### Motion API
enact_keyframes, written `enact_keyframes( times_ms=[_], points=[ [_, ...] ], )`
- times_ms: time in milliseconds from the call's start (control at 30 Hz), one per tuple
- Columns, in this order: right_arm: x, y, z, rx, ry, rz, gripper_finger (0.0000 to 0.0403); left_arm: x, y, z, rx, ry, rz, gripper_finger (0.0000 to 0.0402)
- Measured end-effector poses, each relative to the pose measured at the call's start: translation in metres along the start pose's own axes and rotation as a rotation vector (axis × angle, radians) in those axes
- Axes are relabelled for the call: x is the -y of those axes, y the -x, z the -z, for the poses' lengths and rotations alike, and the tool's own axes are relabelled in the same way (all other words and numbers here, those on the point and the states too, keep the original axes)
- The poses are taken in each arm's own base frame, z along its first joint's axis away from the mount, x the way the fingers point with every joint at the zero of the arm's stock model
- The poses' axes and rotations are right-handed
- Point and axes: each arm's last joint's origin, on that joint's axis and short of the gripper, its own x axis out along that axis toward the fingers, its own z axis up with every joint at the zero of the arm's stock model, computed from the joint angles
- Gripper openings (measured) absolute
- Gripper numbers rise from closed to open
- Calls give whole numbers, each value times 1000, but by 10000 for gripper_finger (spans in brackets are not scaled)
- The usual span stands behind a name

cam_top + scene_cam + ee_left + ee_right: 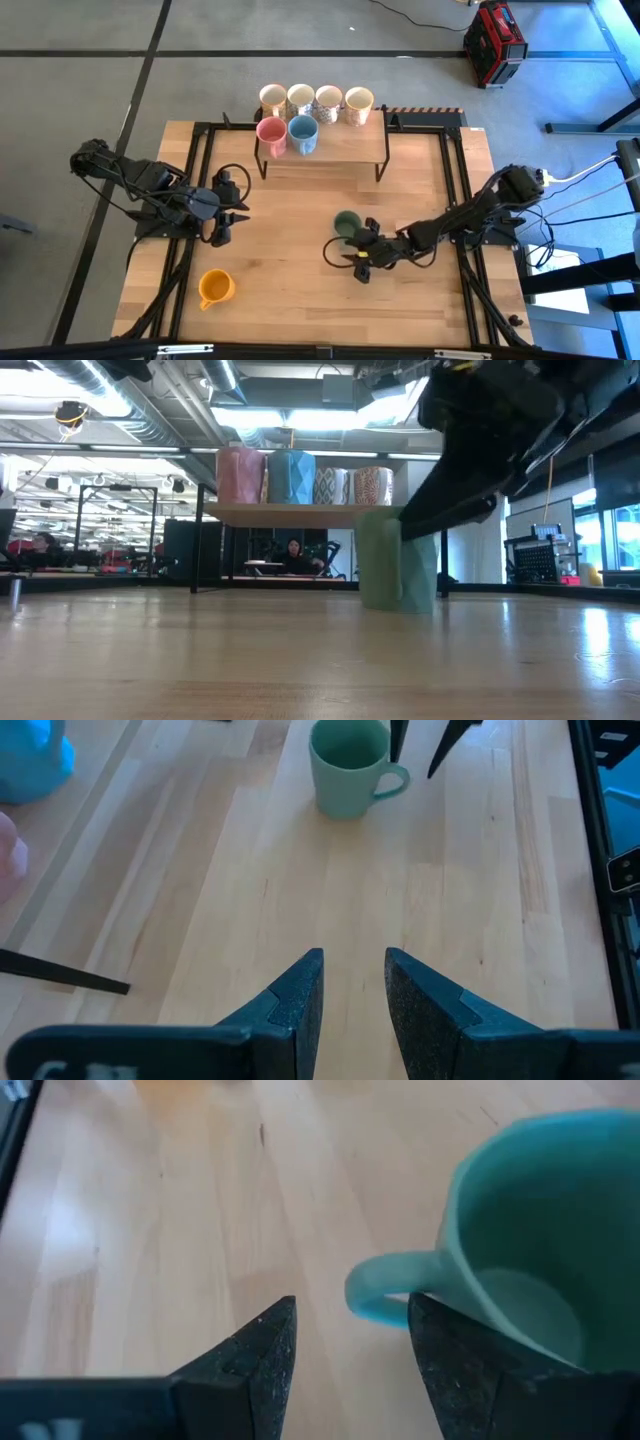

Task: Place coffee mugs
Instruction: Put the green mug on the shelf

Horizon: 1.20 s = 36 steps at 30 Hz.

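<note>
A green mug [347, 224] stands upright on its base on the wooden table [300, 300], near the middle. My right gripper [355, 242] reaches in from the table's right, slanting down. It is open, with one finger on each side of the mug's handle [385, 1288], and no touch shows. My left gripper [225, 225] hovers open over the table's left part, nothing between its fingers [300, 995]. An orange mug [215, 288] stands near the front left. A pink mug [271, 135], a light blue mug [303, 133] and several white patterned mugs [315, 100] stand on a raised shelf [340, 150].
The shelf rests on thin black legs [260, 165] at the table's far side, its right front part bare. A black metal frame [455, 180] runs along the table's sides. Bare wood lies between the two grippers and toward the near edge.
</note>
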Motion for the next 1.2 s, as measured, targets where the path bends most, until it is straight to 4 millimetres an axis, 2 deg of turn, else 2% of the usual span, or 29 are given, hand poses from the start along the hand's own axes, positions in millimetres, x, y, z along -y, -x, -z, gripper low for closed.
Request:
enact_keyframes(
  times_ms=[267, 500, 700, 900, 1033, 1133, 1200],
  points=[
    [-5, -28, 14, 73, -17, 15, 186, 0, 0, 0, 1, -23, -2, 103],
    [-10, -33, 15, 201, -8, 106, 186, 0, 0, 0, 1, -28, -2, 103],
    [-12, -38, 12, 279, -28, 103, 186, 0, 0, -1, 9, -73, -9, 103],
    [-12, -44, 20, 271, -45, 124, 186, 0, 0, -1, 16, -71, -7, 103],
    [-15, -49, 19, 326, -64, 130, 186, 0, -1, -2, 29, -81, -25, 103],
    [-17, -52, 18, 333, -43, 135, 186, 4, -18, -1, 91, -110, -70, 103],
    [-18, -52, 16, 333, -23, 138, 186, 9, -41, 1, 129, -131, -79, 103]
  ],
)
